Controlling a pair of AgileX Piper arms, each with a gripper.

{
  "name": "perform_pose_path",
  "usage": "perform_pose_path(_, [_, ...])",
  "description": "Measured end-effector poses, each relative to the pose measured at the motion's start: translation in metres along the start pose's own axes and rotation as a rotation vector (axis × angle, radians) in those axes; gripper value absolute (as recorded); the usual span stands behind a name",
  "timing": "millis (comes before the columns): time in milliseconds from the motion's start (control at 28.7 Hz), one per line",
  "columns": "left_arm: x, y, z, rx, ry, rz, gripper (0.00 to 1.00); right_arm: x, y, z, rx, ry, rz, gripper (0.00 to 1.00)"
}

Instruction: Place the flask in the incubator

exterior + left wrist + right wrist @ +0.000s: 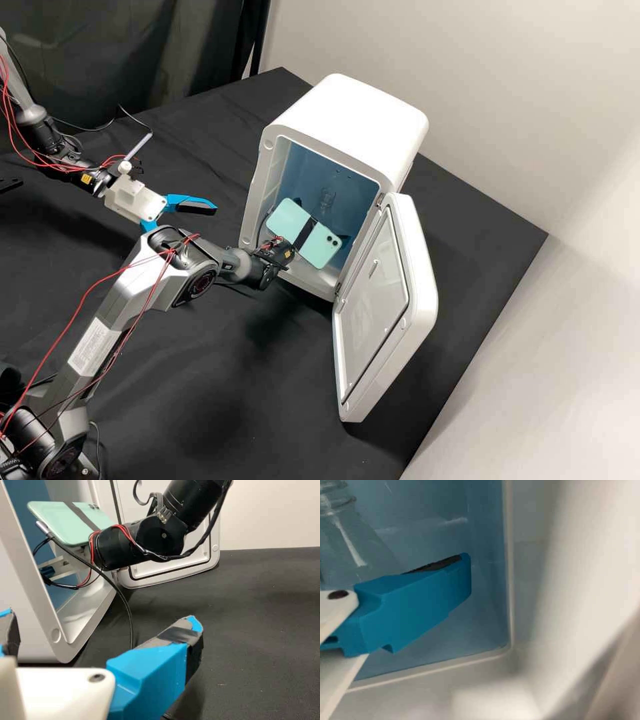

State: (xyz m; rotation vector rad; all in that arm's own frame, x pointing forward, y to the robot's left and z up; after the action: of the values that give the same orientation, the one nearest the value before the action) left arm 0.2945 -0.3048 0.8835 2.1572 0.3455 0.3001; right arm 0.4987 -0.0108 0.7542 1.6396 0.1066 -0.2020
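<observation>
**2 ways this drop-off could go wrong**

Right claw is deep inside the incubator. The flask is just beside it, further into the blue chamber. That claw is spread, not pinching the glass, but I cannot tell whether the flask rests on the floor.

Risk 1, as I judge it: if I pull back while the flask is unsupported or leaning, it could tip and roll toward the opening.

Risk 2: the phone strapped behind the claw is right at the door frame. A crooked retreat could catch it or its cables on the rim and jolt the box. The door stands wide open beside that arm, so an outward swing could knock it.

Left claw is spread wide and holds nothing. It hangs over the bench, well behind the right claw, and I would hold it out of the exit path.
</observation>
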Motion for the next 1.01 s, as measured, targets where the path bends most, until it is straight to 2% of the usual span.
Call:
perform_pose_path(209, [0.0, 0.0, 0.0, 0.0, 0.0, 0.0, 1.0, 0.001, 0.0002, -0.0027, 0.016, 0.017, -0.011, 1.0])
perform_pose_path(835, [0.0, 0.0, 0.0, 0.0, 0.0, 0.0, 1.0, 0.001, 0.0002, -0.0027, 0.016, 0.017, -0.011, 1.0])
perform_pose_path(1009, [0.0, 0.0, 0.0, 0.0, 0.0, 0.0, 1.0, -0.0064, 0.0021, -0.0043, 0.018, 0.022, -0.007, 1.0])
